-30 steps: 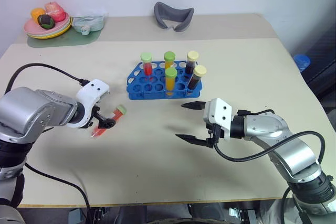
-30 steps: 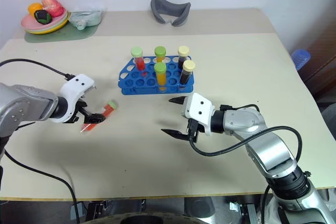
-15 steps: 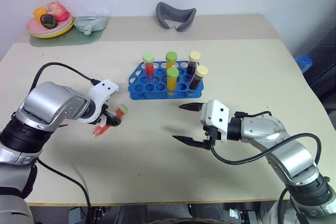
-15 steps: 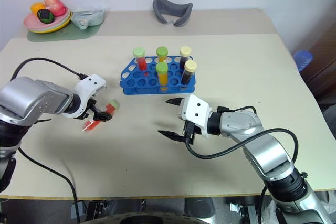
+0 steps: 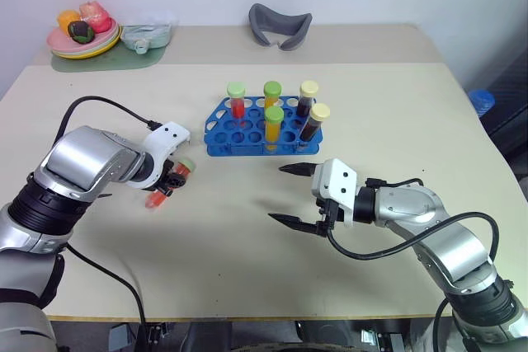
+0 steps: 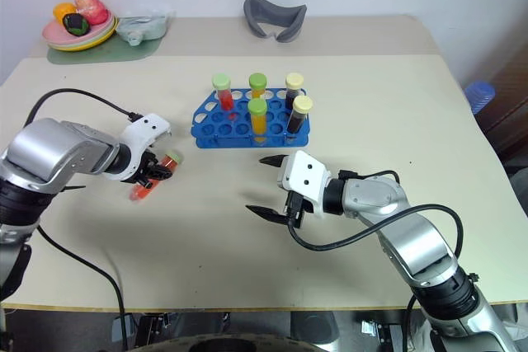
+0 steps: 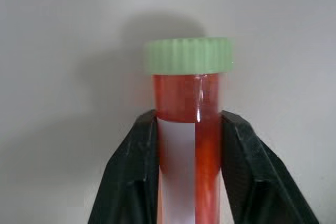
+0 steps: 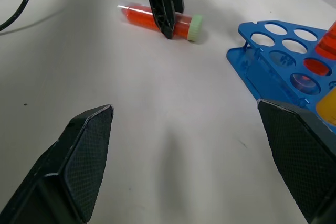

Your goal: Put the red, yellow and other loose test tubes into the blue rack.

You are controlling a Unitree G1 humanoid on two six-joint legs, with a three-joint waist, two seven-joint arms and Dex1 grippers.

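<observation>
Red test tube [image 7: 187,129], green-capped, lies on the table [image 5: 247,237] toward its left edge, clamped between the left gripper's [image 5: 172,180] fingers. Right gripper [image 5: 299,195] hovers wide apart near the blue rack [image 5: 247,133].

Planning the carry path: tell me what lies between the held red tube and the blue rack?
Bare tabletop between the red tube and blue rack, as the left eye view shows.

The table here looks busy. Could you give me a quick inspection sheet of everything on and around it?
Surface: beige table, flat.
Job's things: blue rack holding five capped tubes; red tube lying on the table.
Clutter: plate of toy food, grey curved object at the far edge.
Hands: left hand shut on the red tube; right hand open, holding nothing.
Cables: black cables along both arms.
Surroundings: pale wall behind.
</observation>
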